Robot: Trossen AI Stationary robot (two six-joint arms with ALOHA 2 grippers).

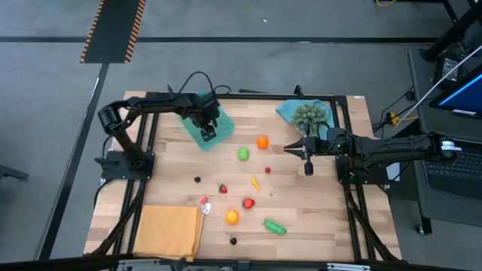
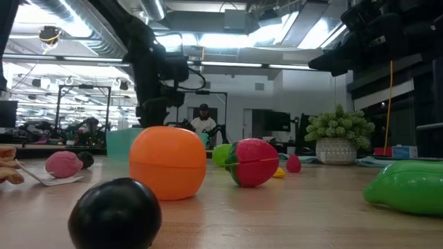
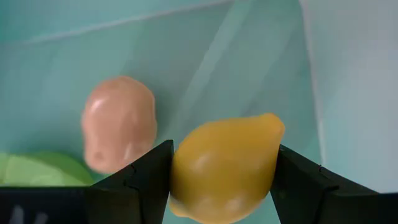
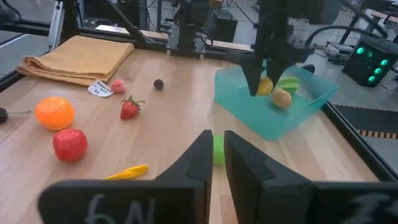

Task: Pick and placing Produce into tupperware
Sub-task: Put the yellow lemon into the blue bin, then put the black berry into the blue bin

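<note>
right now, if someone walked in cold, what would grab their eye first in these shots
The left gripper sits over the teal tupperware at the table's far left, clamping a yellow lemon above a tan potato-like piece already inside. Bright produce dots the wooden table: an orange, a green apple, a strawberry. The right gripper waits near the bushy grey-green cluster, its fingers nearly together on nothing.
</note>
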